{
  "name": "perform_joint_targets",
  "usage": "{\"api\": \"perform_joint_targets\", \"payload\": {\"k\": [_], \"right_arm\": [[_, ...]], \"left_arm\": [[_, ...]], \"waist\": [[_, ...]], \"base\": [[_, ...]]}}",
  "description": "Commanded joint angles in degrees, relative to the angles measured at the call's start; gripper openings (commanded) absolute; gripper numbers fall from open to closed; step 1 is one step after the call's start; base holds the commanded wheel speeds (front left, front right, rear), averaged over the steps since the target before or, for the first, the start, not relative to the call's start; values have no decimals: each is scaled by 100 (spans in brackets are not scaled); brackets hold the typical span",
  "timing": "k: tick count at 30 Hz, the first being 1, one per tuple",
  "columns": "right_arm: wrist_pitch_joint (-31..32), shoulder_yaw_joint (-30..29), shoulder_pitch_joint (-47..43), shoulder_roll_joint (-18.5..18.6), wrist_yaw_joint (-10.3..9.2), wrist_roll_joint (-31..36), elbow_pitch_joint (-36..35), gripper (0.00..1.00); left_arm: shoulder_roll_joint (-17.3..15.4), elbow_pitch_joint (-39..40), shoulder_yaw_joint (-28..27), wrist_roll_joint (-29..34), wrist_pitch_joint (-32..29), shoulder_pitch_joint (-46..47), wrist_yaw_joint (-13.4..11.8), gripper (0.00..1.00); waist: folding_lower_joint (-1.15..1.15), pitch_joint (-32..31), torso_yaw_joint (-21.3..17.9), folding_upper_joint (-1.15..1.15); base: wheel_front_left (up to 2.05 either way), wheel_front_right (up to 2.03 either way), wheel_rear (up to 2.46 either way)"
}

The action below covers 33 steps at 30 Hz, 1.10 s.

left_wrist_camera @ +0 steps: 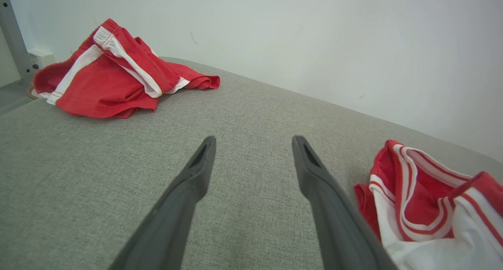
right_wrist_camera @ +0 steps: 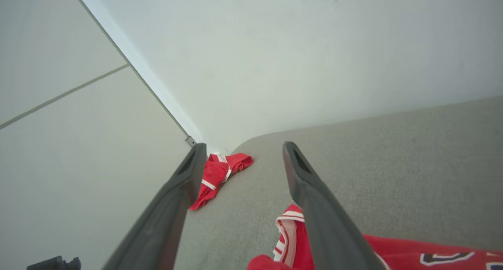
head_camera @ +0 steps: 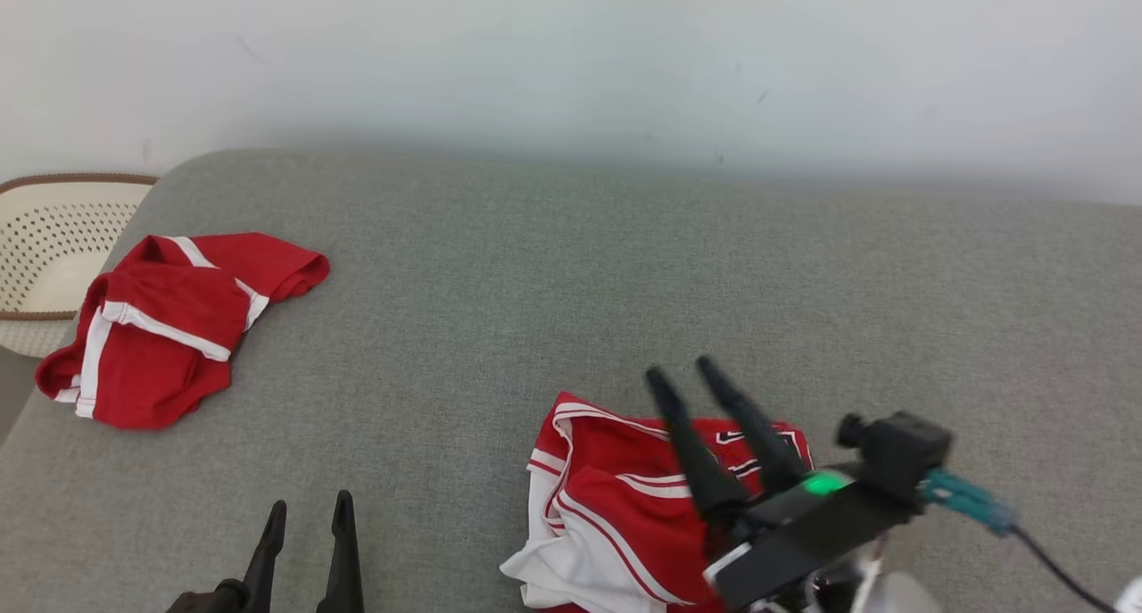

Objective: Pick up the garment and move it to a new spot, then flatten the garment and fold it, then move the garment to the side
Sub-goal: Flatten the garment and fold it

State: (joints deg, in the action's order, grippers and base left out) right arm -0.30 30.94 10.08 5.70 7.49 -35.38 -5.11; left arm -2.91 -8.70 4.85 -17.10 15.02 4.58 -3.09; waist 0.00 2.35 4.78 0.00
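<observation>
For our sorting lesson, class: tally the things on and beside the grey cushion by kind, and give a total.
Garments: 2 (red shorts, red-and-white jersey)
Perforated basket: 1
Total: 3

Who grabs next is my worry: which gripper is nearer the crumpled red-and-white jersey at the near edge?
Right. The right gripper hangs open over the jersey; the left gripper sits open off to its left, above bare grey cushion.

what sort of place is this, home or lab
Probably a plain indoor room set up for laundry folding, home-like but hard to say. A grey fabric cushion stands against a bare white wall, a perforated laundry basket sits beside its left end, and red shorts and a jersey lie on it.
</observation>
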Motion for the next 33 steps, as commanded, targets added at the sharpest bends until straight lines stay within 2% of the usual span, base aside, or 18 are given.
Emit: {"api": "perform_joint_targets", "payload": {"k": [1,6,15,22,23,24,25,33], "right_arm": [[-44,-85,9,64,1,-19,-91,100],[-111,-802,-177,237,1,207,-429,100],[-174,-2155,-629,308,1,833,-424,100],[-205,-2501,-904,251,1,1361,-179,100],[-206,-2501,-940,199,1,1356,-133,49],[-216,-2520,-967,163,1,1338,-64,20],[-220,-2532,-975,173,1,1377,2,0],[-340,-2382,-785,232,1,1630,710,0]], "left_arm": [[-1,20,-21,28,20,-114,20,100],[-1,89,-70,57,20,-148,7,100],[-1,180,-133,88,20,-247,-21,100],[1,323,-175,130,20,-237,-63,100],[-1,348,-184,149,20,-235,-72,100],[-1,369,-194,155,20,-235,-79,100],[-1,380,-197,156,20,-237,-83,100],[0,438,-210,195,20,-235,-62,100]], "waist": [[0,-21,-25,0],[0,-44,-56,0],[0,-41,-55,0],[0,-10,-95,0],[0,-9,-101,0],[0,-9,-107,0],[0,-11,-110,0],[0,13,-102,0]], "base": [[0,0,0],[0,0,0],[0,0,0],[0,0,0],[0,0,0],[0,0,0],[0,0,0],[0,0,0]]}}
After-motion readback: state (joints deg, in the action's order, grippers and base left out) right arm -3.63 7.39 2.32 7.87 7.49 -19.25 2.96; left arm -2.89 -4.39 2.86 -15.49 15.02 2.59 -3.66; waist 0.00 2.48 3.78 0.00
